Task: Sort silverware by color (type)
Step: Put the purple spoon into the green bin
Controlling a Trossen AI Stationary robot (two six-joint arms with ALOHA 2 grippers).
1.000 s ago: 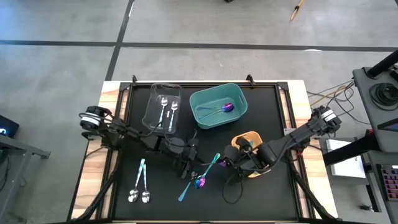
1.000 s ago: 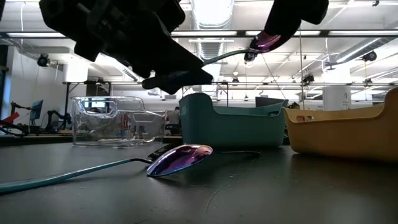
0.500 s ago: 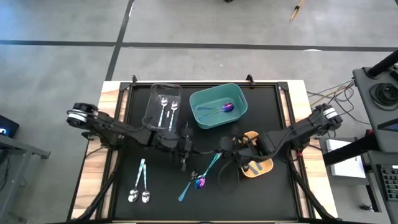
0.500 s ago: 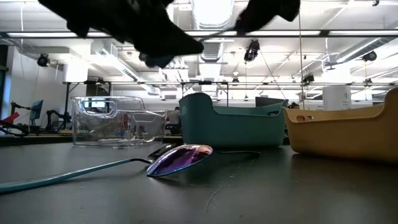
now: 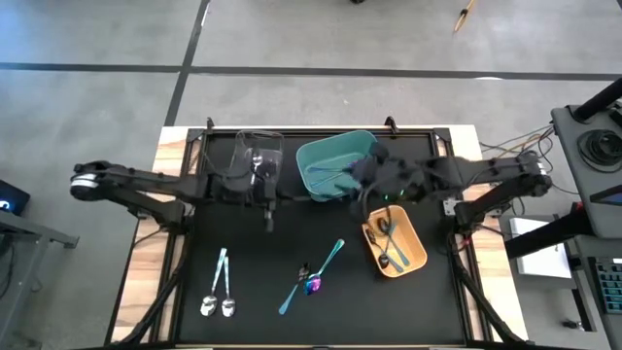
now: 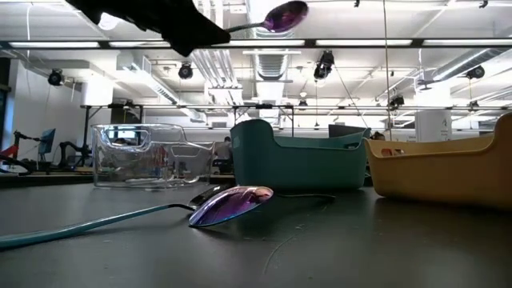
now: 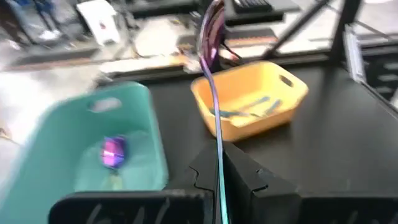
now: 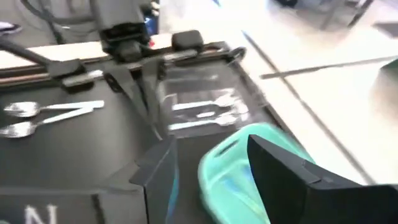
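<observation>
Left tool (image 7: 217, 186) clenched on 1 iridescent spoon (image 7: 210, 37), raised near teal bin (image 5: 340, 167); right tool (image 8: 211, 168) released, empty.

Light is even and bright, coming from ceiling strip lamps (image 6: 272, 16) that blow out to white in the low view. The black worktop (image 5: 253, 282) takes a dull sheen and shows only faint shadows. In the low view the near spoon (image 6: 232, 204) gleams purple while its teal handle softens toward the edge. Both wrist views are smeared by motion blur: the teal bin (image 7: 93, 149) and clear bin (image 8: 199, 102) lose their edges. The right arm (image 5: 428, 177) blurs in the high view.
</observation>
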